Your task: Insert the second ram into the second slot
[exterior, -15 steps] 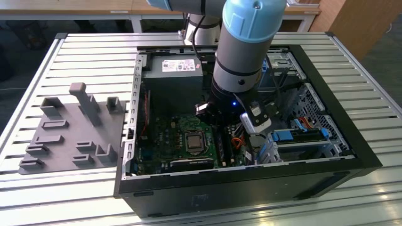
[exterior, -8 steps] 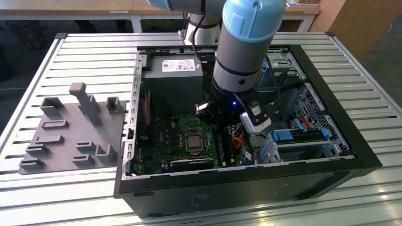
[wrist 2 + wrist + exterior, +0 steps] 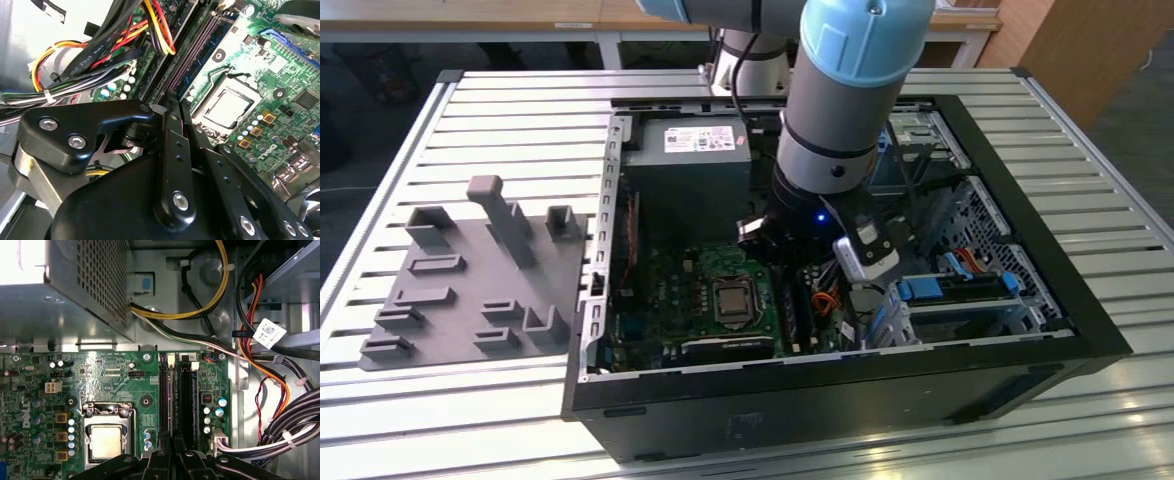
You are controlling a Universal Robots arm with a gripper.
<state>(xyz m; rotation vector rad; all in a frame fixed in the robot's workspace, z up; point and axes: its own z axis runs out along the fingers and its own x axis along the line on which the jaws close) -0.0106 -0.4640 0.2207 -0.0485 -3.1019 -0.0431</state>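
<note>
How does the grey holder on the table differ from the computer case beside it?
The grey holder is a low, flat plate with upright pegs, while the computer case is a tall black box, open on top.

The holder lies at the exterior view's left, apart from the arm, while the case has the arm reaching down into it.

Both rest on the slatted table.

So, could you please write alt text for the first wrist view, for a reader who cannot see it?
A green motherboard lies inside an open computer case, with the dark memory slots running straight away from the black pincer. Beside them sits the processor socket; a perforated metal power supply and bundled coloured cables fill the far side.
</note>
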